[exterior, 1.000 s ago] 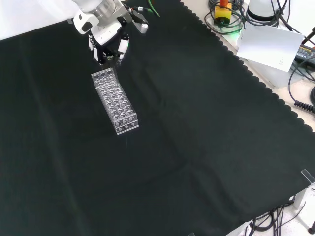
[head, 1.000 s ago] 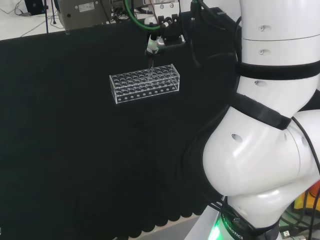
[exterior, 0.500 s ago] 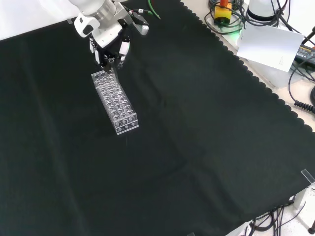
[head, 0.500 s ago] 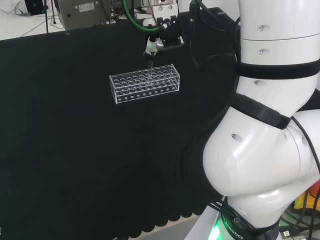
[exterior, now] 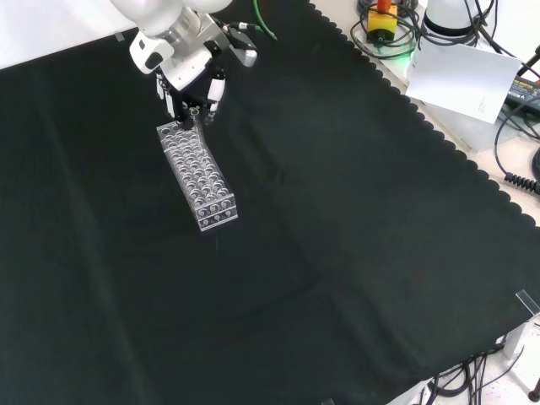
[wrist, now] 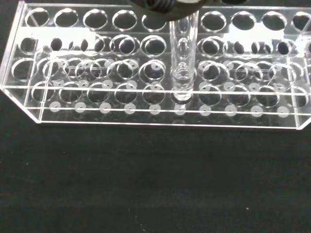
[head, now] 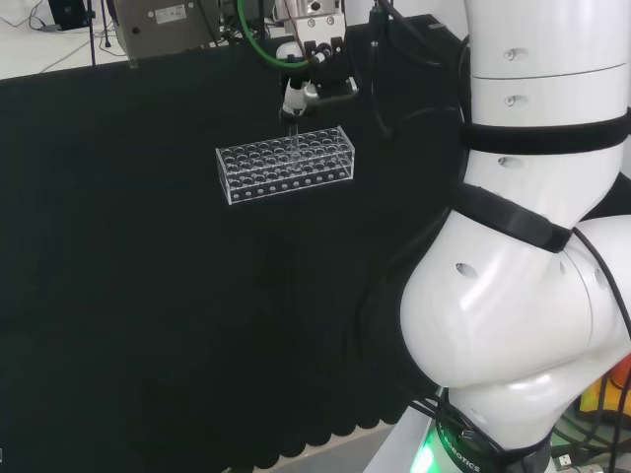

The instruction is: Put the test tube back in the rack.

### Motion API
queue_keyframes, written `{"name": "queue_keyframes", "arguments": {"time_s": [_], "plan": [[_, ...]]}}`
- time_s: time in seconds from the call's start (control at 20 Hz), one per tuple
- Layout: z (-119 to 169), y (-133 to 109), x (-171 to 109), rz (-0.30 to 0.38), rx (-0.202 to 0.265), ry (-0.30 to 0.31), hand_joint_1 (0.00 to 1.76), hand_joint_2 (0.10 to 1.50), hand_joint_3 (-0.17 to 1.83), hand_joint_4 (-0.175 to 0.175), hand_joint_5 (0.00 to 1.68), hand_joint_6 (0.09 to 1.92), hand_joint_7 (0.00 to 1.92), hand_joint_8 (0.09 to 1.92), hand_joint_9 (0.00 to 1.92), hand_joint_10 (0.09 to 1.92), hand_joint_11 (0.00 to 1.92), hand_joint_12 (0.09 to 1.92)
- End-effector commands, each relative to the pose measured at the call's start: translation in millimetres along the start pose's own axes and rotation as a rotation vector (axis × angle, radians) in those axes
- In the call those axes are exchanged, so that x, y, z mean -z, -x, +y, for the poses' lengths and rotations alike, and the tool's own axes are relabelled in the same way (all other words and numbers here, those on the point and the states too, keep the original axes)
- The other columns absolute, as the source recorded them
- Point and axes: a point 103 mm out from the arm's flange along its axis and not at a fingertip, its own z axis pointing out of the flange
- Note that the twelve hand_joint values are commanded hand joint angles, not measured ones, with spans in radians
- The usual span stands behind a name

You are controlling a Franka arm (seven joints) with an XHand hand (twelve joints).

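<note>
Fingers of the hand are curled together, pinching the top of a clear tube that hangs upright beneath them. In the wrist view the tube's rounded lower end has entered a hole in the rack and sits above the bottom plate; whether it touches the plate cannot be told. In the front view the hand hovers over the rack's far end, on the black cloth.
</note>
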Motion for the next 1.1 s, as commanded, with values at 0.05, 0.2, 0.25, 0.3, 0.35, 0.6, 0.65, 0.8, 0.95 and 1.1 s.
{"name": "queue_keyframes", "arguments": {"time_s": [0.05, 0.2, 0.25, 0.3, 0.35, 0.6, 0.65, 0.8, 0.95, 1.1], "plan": [[2.5, -8.6, -7.6, 0.013, 0.008, -0.005, 1.41, 1.0, 0.0, -0.175, 1.14, 0.66, 1.76, 0.33, 1.25, 0.61, 0.88, 1.17], [1.4, -6.6, -7.2, 0.021, 0.013, -0.011, 1.41, 1.0, 0.0, -0.175, 1.14, 0.66, 1.76, 0.33, 1.25, 0.61, 0.88, 1.17], [1.3, -6.3, -7.6, 0.022, 0.014, -0.012, 1.41, 1.0, 0.0, -0.175, 1.14, 0.66, 1.76, 0.33, 1.25, 0.61, 0.88, 1.17], [1.2, -6.5, -8.6, 0.023, 0.013, -0.014, 1.41, 1.0, 0.0, -0.175, 1.14, 0.66, 1.76, 0.33, 1.25, 0.61, 0.88, 1.17], [1.1, -6.7, -9.8, 0.024, 0.013, -0.015, 1.41, 1.0, 0.0, -0.175, 1.14, 0.66, 1.76, 0.33, 1.25, 0.61, 0.88, 1.17], [2.3, -8.8, -18.6, 0.025, 0.017, -0.025, 1.41, 1.0, 0.0, -0.175, 1.14, 0.66, 1.76, 0.33, 1.25, 0.61, 0.88, 1.17], [2.7, -9.3, -20.2, 0.027, 0.017, -0.027, 1.41, 1.0, 0.0, -0.175, 1.14, 0.66, 1.76, 0.33, 1.25, 0.61, 0.88, 1.17], [2.6, -9.3, -19.9, 0.014, 0.021, -0.038, 1.41, 1.0, 0.0, -0.175, 1.14, 0.66, 1.76, 0.33, 1.25, 0.61, 0.88, 1.17], [2.7, -9.7, -21.1, 0.029, 0.023, -0.039, 1.41, 1.0, 0.0, -0.175, 1.14, 0.66, 1.76, 0.33, 1.25, 0.62, 0.88, 1.17], [3.0, -9.5, -22.4, 0.035, 0.02, -0.035, 1.41, 1.0, 0.0, -0.175, 1.14, 0.66, 1.76, 0.33, 1.25, 0.62, 0.88, 1.17]]}}
